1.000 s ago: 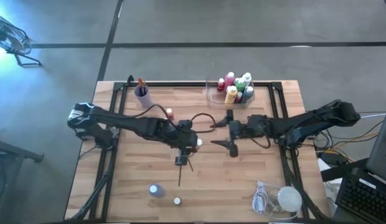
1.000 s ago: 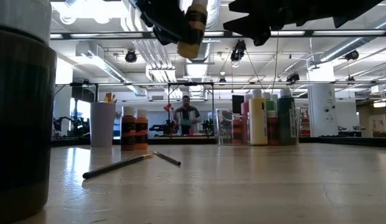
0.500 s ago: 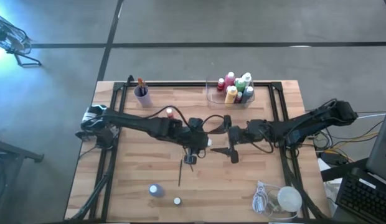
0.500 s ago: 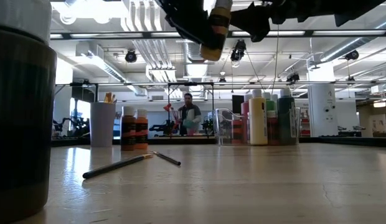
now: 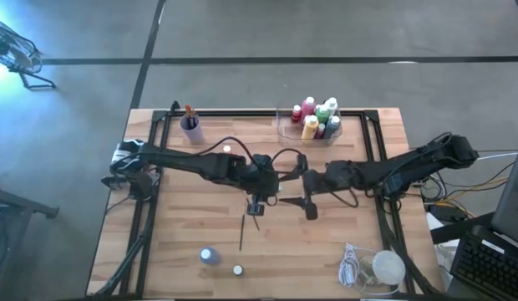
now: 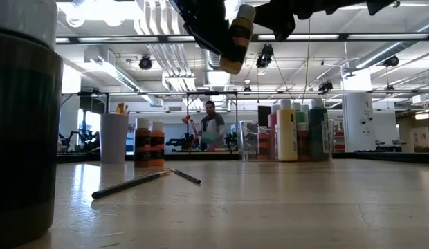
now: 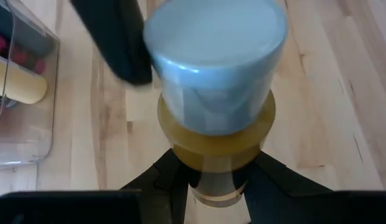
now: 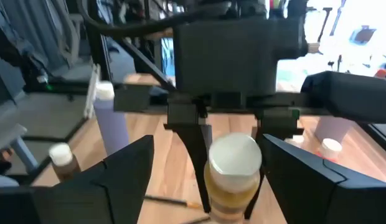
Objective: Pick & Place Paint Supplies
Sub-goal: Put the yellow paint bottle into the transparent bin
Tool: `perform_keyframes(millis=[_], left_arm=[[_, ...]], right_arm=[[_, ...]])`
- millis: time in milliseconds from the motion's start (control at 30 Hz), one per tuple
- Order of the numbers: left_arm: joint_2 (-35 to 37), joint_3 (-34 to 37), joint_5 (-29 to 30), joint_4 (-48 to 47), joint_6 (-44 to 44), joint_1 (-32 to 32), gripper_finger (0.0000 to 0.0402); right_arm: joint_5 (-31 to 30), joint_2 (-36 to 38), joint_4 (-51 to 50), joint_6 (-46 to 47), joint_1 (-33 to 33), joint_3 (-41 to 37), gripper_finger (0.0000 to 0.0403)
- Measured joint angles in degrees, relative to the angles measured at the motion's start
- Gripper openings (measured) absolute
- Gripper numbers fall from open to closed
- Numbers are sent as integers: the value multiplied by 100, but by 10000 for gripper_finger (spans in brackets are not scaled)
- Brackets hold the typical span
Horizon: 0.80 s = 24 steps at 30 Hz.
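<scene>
Handover seems to be under way: from above, the left gripper [image 5: 261,186] and right gripper [image 5: 307,191] meet mid-table. Low down, the brown bottle [image 6: 236,38] hangs aloft, pinched by the left jaws. Right wrist shows the right fingers [image 8: 127,168] spread wide around it, likely about to close

Your counter [image 5: 359,242]: tray [image 5: 286,132] with bottles [image 5: 317,117] at back; cup [image 5: 190,127] back left; brush [image 5: 242,234] mid-front; corded lump [image 5: 386,267] front right.
</scene>
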<state>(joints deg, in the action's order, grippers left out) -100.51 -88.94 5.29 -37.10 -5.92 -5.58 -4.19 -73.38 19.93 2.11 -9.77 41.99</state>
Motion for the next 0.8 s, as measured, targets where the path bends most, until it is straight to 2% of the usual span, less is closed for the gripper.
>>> perform_keyframes(millis=[133, 333, 567, 800], left_arm=[[2, 1, 1, 2, 4, 0, 121], [0, 1, 3, -127, 56, 0, 121], [1, -3, -124, -432, 157, 4, 121], [0, -34, -414, -598, 193, 13, 121]], right_arm=[[-223, -239, -372, -81, 3, 269, 273], [-482, -439, -363, -229, -1, 420, 254], [-490, -397, -1203, 26, 1, 741, 228], [-466, -697, -2114, 94, 1, 1385, 229]])
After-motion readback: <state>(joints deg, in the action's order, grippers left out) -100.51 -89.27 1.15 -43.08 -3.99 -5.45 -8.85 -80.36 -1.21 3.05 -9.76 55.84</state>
